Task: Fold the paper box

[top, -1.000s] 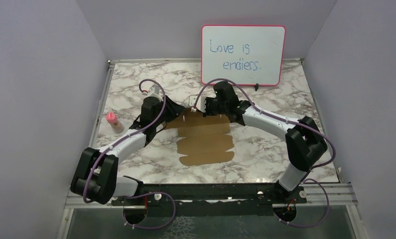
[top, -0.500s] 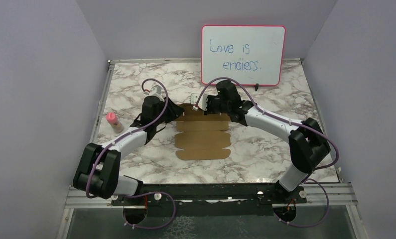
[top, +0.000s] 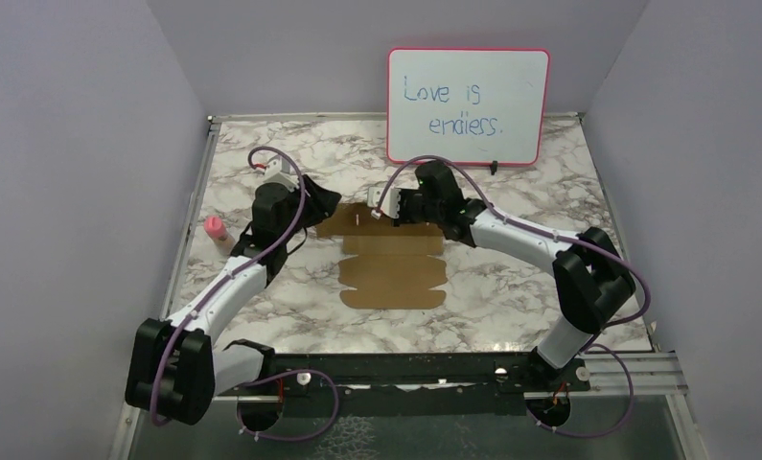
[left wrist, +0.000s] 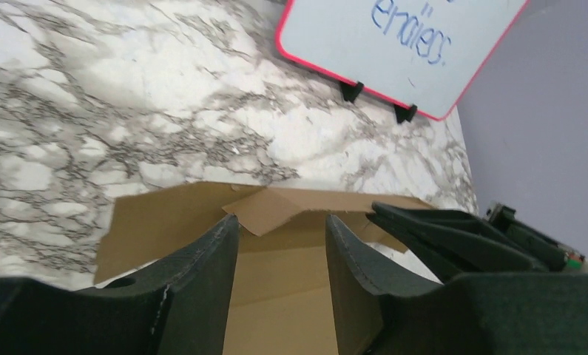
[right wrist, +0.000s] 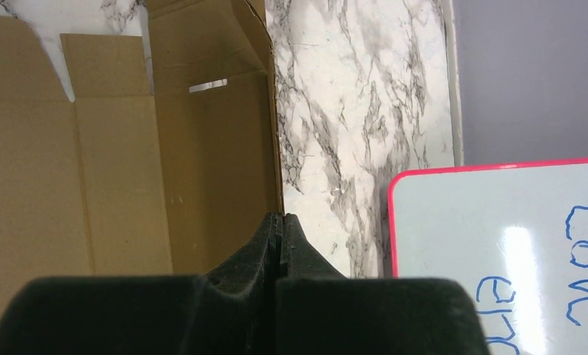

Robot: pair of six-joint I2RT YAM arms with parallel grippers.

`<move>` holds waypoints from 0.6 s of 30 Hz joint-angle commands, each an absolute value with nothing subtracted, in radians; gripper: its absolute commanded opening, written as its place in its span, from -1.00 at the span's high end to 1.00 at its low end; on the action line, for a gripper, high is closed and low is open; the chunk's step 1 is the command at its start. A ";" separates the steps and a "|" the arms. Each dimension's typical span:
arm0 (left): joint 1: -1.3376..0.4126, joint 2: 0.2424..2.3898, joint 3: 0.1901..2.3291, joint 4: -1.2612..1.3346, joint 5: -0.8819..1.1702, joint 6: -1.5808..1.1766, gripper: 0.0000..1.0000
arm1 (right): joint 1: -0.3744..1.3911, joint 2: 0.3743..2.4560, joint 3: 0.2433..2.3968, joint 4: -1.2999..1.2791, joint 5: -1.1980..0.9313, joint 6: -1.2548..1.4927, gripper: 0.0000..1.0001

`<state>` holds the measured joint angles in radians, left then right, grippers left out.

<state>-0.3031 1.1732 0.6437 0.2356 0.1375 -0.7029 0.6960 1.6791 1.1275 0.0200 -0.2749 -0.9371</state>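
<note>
The paper box [top: 393, 270] is a flat brown cardboard sheet with creases and flaps, lying mid-table. My right gripper [top: 388, 211] is at its far edge. In the right wrist view the gripper [right wrist: 280, 219] is shut on the raised far flap of the box [right wrist: 202, 148]. My left gripper [top: 327, 209] is at the sheet's far left corner. In the left wrist view it [left wrist: 282, 222] is open just above the cardboard [left wrist: 276, 296], holding nothing, with a bent-up flap [left wrist: 276, 207] ahead of its tips. The right gripper's fingers [left wrist: 453, 237] show there on the right.
A pink-framed whiteboard [top: 468, 105] stands at the back of the marble table [top: 549, 192]; it also shows in the left wrist view [left wrist: 394, 44] and in the right wrist view [right wrist: 498, 244]. A small pink-capped bottle [top: 217, 233] stands near the left edge.
My left arm has swung left and back, so its gripper now sits at the sheet's far left corner. The sheet shifted slightly. The right gripper stayed shut on the far flap.
</note>
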 commanded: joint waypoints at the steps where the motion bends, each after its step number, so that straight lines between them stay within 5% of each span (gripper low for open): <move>1: -0.256 1.178 0.617 0.217 0.082 -0.726 0.08 | 0.717 1.647 1.107 0.065 -0.241 -0.953 0.98; 18: -0.262 1.297 0.586 0.335 0.235 -0.758 0.53 | 0.809 1.578 0.971 0.279 -0.110 -1.001 0.98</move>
